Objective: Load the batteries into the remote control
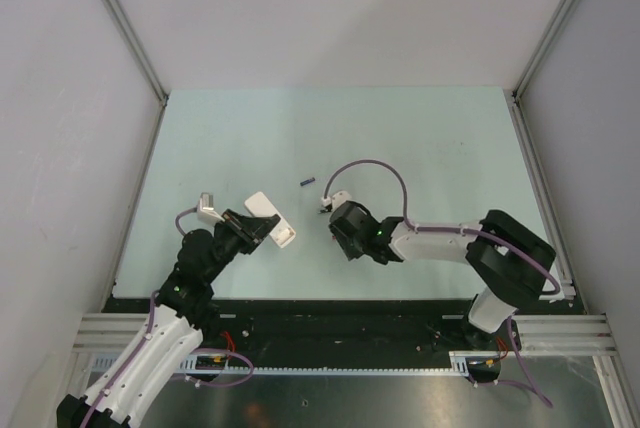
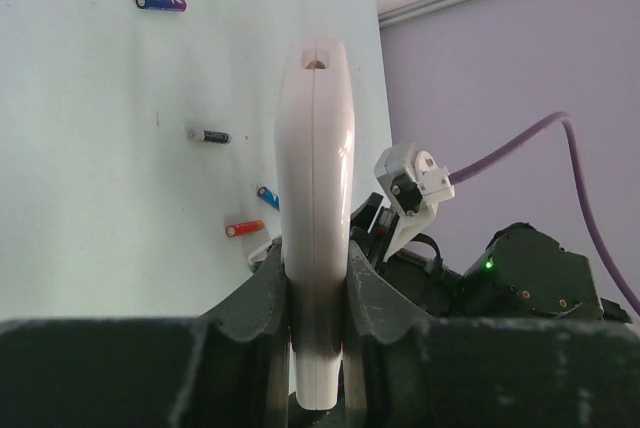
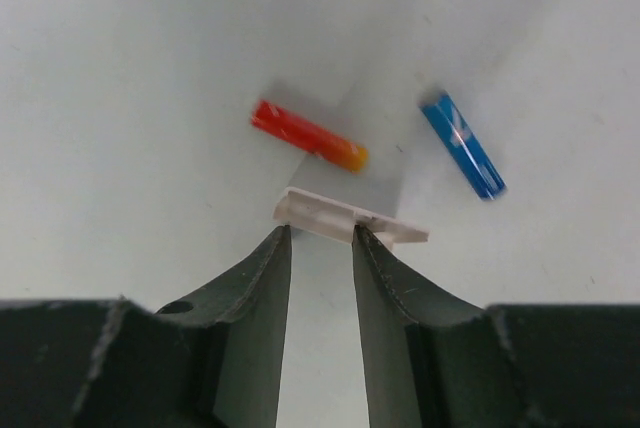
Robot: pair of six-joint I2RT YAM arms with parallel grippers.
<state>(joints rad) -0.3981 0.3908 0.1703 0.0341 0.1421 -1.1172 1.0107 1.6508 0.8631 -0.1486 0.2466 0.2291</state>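
- Stretching bare across the upper half of the top view, the pale green table [image 1: 400, 138] is running out to a metal rail [image 1: 125, 23] on the left, a matching one on the right, and a white back wall [image 1: 340, 8].
- A dark purple battery [image 1: 308, 181] is lying alone just above centre, apart from both arms.
- The left gripper [image 1: 258, 228] is clamping the remote control [image 1: 262, 204] left of centre. In the left wrist view the remote is standing on edge, fingers [image 2: 262, 298] pressing both its faces.
- The right gripper [image 3: 320, 233] is hovering with its jaws apart, tips at the near edge of a small white cover piece [image 3: 350, 218]. I cannot tell whether they are touching it.
- An orange-red battery [image 3: 308, 135] and a blue battery [image 3: 462, 145] are lying just beyond the cover, apart from each other.
- A black battery [image 2: 210, 135] is lying at the left of the left wrist view, between those two and the purple one.
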